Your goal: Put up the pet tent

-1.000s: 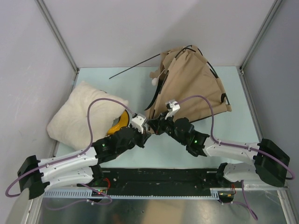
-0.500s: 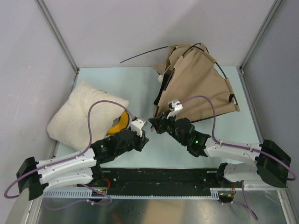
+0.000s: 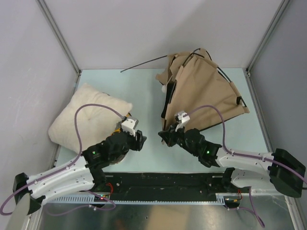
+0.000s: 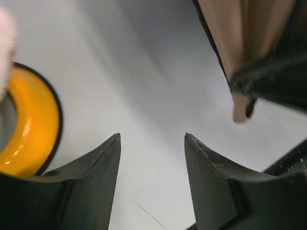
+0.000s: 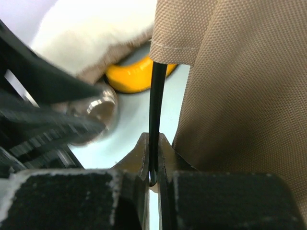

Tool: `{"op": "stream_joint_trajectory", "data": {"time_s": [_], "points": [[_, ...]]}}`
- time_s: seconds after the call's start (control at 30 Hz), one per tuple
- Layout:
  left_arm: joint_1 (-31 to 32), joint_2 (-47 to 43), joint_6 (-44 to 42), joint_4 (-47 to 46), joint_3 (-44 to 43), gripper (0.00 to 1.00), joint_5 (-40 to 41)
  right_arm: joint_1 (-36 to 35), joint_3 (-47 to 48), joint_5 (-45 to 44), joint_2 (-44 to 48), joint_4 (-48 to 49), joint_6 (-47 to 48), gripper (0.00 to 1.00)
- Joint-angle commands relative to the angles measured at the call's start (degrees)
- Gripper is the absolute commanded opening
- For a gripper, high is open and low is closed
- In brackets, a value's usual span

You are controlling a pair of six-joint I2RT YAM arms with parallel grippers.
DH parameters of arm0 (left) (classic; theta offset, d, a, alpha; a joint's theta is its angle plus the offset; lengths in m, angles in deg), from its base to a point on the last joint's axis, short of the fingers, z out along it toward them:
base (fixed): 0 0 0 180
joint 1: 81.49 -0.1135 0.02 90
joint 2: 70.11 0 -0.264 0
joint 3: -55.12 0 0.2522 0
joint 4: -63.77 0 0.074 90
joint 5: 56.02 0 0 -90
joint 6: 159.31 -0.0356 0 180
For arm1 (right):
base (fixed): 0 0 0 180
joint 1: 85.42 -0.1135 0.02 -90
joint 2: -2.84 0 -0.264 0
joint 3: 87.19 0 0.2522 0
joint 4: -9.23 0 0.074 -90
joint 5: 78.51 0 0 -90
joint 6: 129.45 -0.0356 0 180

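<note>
at frame centre, right gripper is clenched on a black pole of the pet tent; left gripper gapes, released, above the table.

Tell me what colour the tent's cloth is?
Plain tan beige. The pet tent shows best in the top external view.

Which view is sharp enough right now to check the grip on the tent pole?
Right wrist: the sharpest, with the pole and the weave of the tent crisp at the shut right gripper, and only the background soft. Left wrist: blurred beyond the gripper's fingers, with glare on the yellow bowl holder. Top: evenly lit, but the grip is too small to judge.
</note>
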Motion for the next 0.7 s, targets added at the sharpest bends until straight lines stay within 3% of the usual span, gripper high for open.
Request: {"op": "stream_joint_trajectory", "data": {"time_s": [0.0,0.17,0.27,0.3,0.47,0.57,0.67], "points": [[-3.32,-3.89,-0.12,2.17,-4.28,0.63,7.95,0.03,-6.28,2.69,2.72,3.56,2.53,0.00],[-8.69,-2.32,-1.21,3.25,-9.99,0.72,8.25,-0.08,-11.61,0.95,5.35,4.60,2.07,0.00],[-10.62,0.69,-2.42,3.35,-13.54,0.76,7.62,-0.80,-12.73,-2.74,7.74,2.64,2.33,0.05],[-11.37,1.55,-2.84,3.37,-14.76,0.77,7.31,-1.22,-12.91,-4.26,8.78,1.51,2.43,0.10],[-14.24,6.85,-3.99,3.35,-19.64,0.78,5.10,-4.55,-14.26,-13.91,14.32,-3.91,2.00,0.54],[-15.10,9.52,-4.55,3.20,-21.76,0.78,4.47,-7.18,-14.87,-19.90,18.09,-8.37,1.16,0.67],[-16.07,12.09,-4.88,3.16,-23.51,0.78,3.78,-10.04,-15.13,-25.85,21.57,-12.72,-0.40,0.73]]}}
